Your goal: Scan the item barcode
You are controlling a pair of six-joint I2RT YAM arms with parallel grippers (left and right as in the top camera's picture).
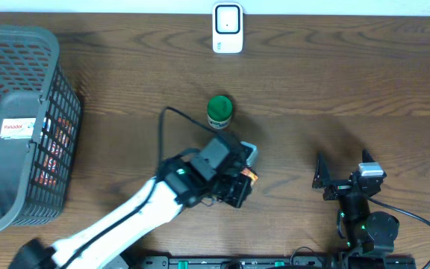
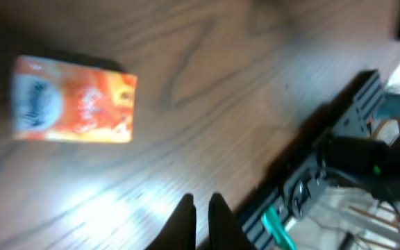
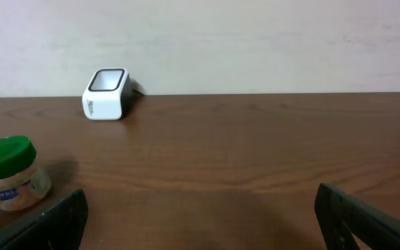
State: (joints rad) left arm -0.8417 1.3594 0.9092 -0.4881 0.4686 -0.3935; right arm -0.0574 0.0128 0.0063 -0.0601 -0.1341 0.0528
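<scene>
orange packet (image 2: 75,99): flat on wooden table (image 2: 242,83), upper left of left wrist view, apart from the fingers.
left gripper (image 2: 201,212): claw pressed together, pinching nothing, lower centre.
right gripper (image 3: 201,212): claw spread wide, empty.
white barcode scanner (image 1: 228,28): top centre, overhead view.
green-lidded jar (image 1: 219,110): below scanner.
mesh basket (image 1: 62,97): far left.

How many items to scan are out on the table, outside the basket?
2. A green-lidded jar stands near the centre; an orange box lies flat beneath the left gripper, not held. The basket at the left holds more, too hidden to count.
</scene>
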